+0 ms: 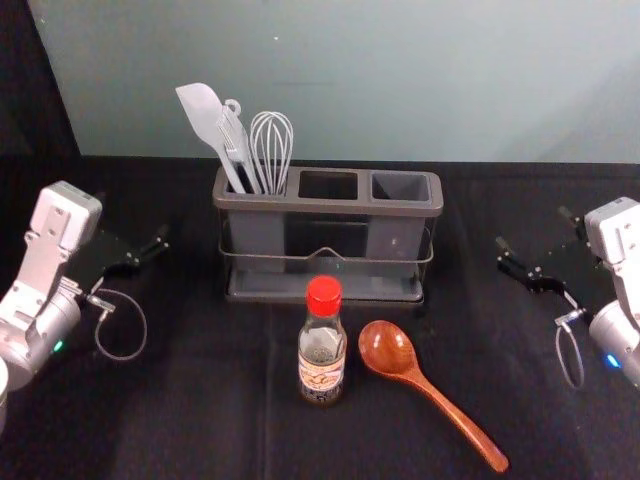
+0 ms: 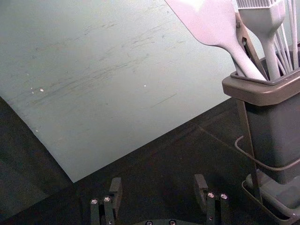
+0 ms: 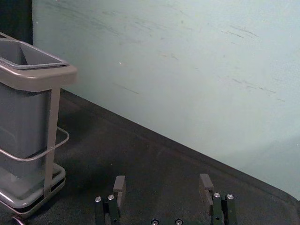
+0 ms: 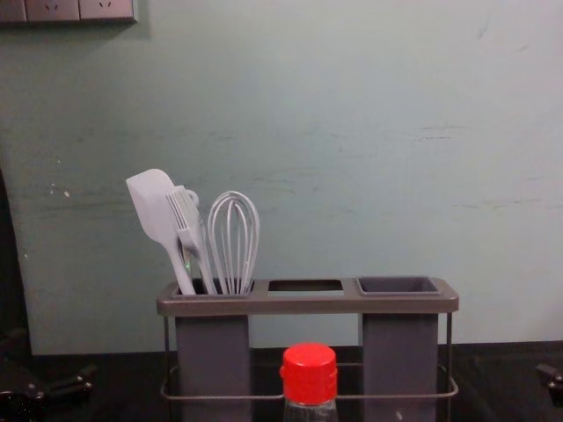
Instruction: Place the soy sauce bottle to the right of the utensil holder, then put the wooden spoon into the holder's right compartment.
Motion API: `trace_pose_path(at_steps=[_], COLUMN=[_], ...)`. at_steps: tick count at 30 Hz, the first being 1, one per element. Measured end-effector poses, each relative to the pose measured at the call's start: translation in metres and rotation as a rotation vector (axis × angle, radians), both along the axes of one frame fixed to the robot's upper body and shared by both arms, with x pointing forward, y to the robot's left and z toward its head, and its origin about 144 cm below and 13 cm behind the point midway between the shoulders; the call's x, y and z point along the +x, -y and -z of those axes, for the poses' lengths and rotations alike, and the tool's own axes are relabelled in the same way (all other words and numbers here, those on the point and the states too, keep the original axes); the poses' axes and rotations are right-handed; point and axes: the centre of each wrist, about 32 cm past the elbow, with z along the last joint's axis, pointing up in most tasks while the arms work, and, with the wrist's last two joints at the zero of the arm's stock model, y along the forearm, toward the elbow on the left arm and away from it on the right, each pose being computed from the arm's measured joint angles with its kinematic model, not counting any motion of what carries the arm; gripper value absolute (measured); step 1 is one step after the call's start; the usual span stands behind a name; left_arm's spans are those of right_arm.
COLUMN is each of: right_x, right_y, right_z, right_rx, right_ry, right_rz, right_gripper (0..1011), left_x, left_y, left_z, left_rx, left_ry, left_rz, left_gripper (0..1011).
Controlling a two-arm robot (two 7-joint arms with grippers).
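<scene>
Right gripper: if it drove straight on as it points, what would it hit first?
Probably the pale wall at the back; the utensil holder sits left of the right gripper, seemingly outside its line. Downward tilt is unclear, so the black cloth might come first.

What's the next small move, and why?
I'd ease the right gripper over to the bottle, clear of the spoon lying just right of it. The bottle stands in front of the holder, not to its right, and the task puts it first. That gripper waits off the holder's right side, jaws open, so it looks the better placed for pick and drop-off.
</scene>
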Motion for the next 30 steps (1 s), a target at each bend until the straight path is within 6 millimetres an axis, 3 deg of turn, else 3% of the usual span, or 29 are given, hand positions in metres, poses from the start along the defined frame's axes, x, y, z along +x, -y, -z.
trace_pose_path(at_steps=[30], right_x=[0.0], right_y=[0.0], right_z=[0.0], right_rx=[0.0], right_ry=[0.0], right_rz=[0.0], right_gripper=[1003], left_x=[0.0], left_y=[0.0], left_z=[0.0], left_rx=[0.0], left_ry=[0.0], left_rz=[0.0], left_gripper=[1005])
